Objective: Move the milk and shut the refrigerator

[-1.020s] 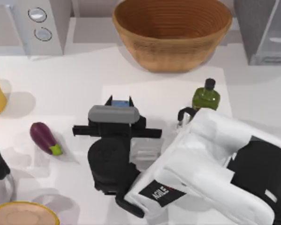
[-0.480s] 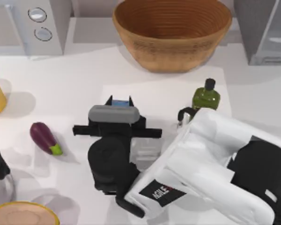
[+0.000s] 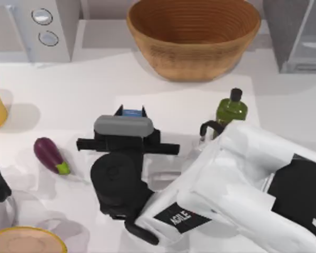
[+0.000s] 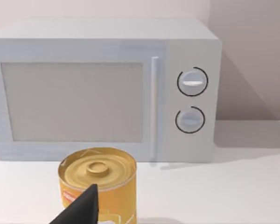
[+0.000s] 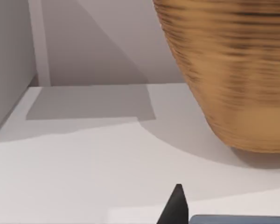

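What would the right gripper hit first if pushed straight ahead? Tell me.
Probably the wicker basket. The right gripper, holding the milk, points toward the table's back, with bare table ahead; the line may pass just beside it.

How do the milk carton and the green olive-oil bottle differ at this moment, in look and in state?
The milk shows a flat blue top, boxy in outline; the olive-oil bottle is green and rounded with a black cap. The milk sits between the fingers of the right gripper, mostly hidden under it; the bottle stands free, just beyond the right arm's white casing. The milk lies near the table's middle, the bottle farther right. Both are in front of the wicker basket.
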Motion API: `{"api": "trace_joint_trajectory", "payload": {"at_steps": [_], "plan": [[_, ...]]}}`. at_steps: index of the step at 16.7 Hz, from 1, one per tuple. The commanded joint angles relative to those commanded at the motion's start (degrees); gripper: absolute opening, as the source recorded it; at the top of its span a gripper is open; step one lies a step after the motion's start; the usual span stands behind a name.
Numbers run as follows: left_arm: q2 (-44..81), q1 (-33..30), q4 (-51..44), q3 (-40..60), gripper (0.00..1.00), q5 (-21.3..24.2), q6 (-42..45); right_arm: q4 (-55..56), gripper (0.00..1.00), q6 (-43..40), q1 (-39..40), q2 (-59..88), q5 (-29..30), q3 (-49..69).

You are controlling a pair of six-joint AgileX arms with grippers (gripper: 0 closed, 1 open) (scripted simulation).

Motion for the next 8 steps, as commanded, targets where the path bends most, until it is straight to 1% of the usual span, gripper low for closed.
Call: {"api": "trace_joint_trajectory", "payload": {"at_steps": [3,8], "plan": [[0.00,0.00,0.00,0.00,1.00,0.00,0.00,-0.15,0.00,-0.81,-1.44,-2.06,-2.19,-0.92],[0.00,0.00,0.00,0.00,1.00,0.00,0.00,-0.04,0.00,-0.70,-1.38,-1.94,-2.23,-0.75]]}}
